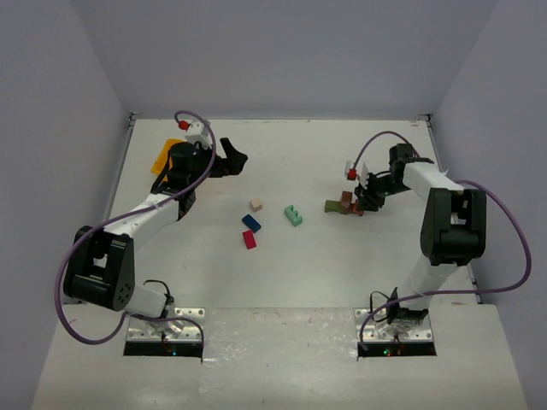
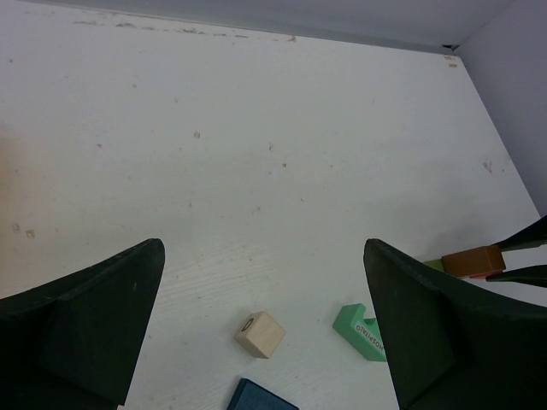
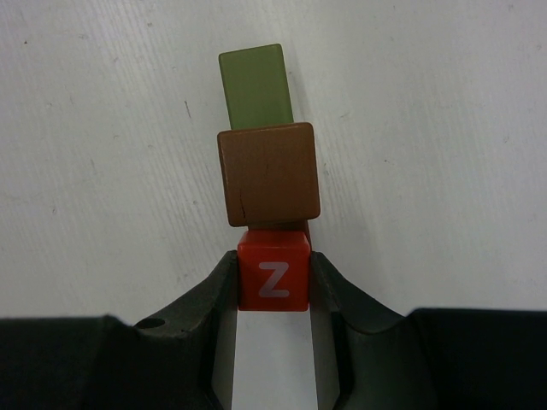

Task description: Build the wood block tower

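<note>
Though begun at the right of the worktop (image 1: 325,265), looks far from finished. Shows one cluster there: olive block (image 3: 255,85), brown block (image 3: 269,175) and Z cube (image 3: 273,275) touching in a line; cannot tell whether any are stacked. Grips the Z cube in the right pincer (image 3: 273,286). Holds the left pincer (image 2: 263,252) gaping, empty, well apart. Leaves tan cube (image 1: 255,204), blue block (image 1: 251,223), red block (image 1: 249,240) and teal block (image 1: 293,214) loose mid-worktop.

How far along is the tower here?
Barely started. Done: a brown block and an olive block sit together on the right. In hand: the right pincer grips an orange-red Z block beside them. Left: the tan block, blue block, red block and teal block lie loose mid-table; the left pincer hangs open, empty.
</note>
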Controlling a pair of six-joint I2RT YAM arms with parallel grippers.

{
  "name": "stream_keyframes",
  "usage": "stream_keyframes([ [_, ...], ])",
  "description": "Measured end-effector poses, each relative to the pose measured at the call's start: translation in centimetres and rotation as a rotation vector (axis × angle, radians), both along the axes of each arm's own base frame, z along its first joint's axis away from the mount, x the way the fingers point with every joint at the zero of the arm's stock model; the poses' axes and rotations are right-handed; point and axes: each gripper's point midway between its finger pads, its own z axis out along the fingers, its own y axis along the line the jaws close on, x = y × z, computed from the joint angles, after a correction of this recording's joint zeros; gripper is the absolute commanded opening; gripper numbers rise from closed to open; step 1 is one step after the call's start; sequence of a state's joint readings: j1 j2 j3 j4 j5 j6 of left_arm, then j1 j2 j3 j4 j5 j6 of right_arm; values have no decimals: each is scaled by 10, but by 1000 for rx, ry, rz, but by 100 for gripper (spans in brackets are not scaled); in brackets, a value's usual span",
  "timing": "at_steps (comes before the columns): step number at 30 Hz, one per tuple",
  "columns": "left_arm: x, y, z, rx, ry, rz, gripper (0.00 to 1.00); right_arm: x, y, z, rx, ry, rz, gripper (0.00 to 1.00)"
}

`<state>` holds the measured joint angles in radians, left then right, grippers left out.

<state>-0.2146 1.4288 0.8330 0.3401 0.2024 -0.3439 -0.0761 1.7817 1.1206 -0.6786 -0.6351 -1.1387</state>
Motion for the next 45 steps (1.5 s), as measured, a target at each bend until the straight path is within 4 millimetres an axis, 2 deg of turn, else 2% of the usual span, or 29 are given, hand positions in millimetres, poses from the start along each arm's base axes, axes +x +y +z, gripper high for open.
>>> stream_keyframes([
  [17,-3,-5,0,14,-9,-45,100,10,-6,2,-34,-18,4,27],
  [45,-8,-17,0,54,-31,-102,100,5,-2,0,-22,16,105,34],
])
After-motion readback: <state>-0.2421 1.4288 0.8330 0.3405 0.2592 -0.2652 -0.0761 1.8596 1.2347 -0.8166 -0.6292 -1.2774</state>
